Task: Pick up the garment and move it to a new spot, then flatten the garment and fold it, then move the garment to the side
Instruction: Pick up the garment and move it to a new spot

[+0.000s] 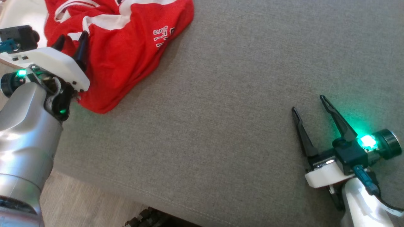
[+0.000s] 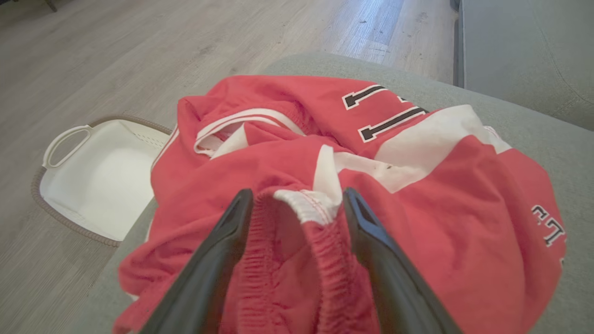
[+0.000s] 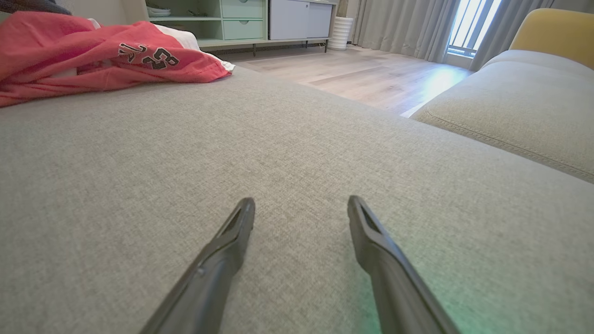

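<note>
The garment [image 1: 126,47] is a red jersey with white panels and black-and-white lettering, crumpled at the far left of a grey cushion [image 1: 221,110]. My left gripper [image 1: 71,39] is open right over its near edge, and a red ribbed hem with a white band [image 2: 301,218] lies between the spread fingers in the left wrist view. My right gripper [image 1: 309,102] stands open over bare cushion at the lower right, far from the garment [image 3: 93,55], with nothing between its fingers [image 3: 241,222].
A white basket with handles [image 2: 93,176] sits on the wood floor beside the cushion's left end. Another grey cushion [image 3: 510,106] lies beyond a gap on the right. A cabinet [image 3: 241,21] and curtains stand farther off.
</note>
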### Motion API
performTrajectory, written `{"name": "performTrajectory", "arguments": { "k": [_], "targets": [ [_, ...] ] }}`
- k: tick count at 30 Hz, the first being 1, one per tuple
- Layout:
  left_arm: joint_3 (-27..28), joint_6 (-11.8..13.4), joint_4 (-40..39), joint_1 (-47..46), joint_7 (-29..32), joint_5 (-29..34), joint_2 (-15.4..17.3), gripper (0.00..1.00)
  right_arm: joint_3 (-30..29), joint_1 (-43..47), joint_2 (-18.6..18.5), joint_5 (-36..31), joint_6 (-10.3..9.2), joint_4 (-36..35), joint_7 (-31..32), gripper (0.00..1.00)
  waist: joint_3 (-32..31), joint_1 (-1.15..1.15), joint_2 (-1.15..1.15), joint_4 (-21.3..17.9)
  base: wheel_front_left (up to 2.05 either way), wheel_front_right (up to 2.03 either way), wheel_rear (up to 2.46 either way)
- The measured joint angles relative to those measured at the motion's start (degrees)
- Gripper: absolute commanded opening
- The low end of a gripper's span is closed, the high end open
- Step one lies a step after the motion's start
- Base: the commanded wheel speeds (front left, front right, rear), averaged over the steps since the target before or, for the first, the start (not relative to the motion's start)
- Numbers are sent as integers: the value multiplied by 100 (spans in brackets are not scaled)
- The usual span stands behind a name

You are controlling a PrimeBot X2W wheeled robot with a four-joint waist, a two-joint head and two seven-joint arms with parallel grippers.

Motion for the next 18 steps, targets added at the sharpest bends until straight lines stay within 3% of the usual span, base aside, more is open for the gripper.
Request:
{"name": "performTrajectory", "arguments": {
  "k": [3,4,5,10,18],
  "targets": [
    [-225,0,52,-51,-48,-188,5,95,-12,-62,48,-8,0,-27,0,100,67,0,0,-47,0,0,0],
    [-318,0,70,-73,-118,-210,23,41,-15,-69,69,-8,0,-35,-1,100,77,0,0,-67,0,0,0],
    [-385,0,79,-93,-159,-245,56,0,-13,-86,88,-8,0,-32,-1,100,78,0,0,-92,0,0,0],
    [-686,0,69,-155,-304,-399,221,0,-5,-195,141,-1,0,86,0,100,-16,1,0,-184,0,0,0],
    [-1209,0,-376,-532,-773,-560,867,0,29,-286,287,261,0,398,14,100,-576,1,0,-461,0,0,0]
  ]
}}
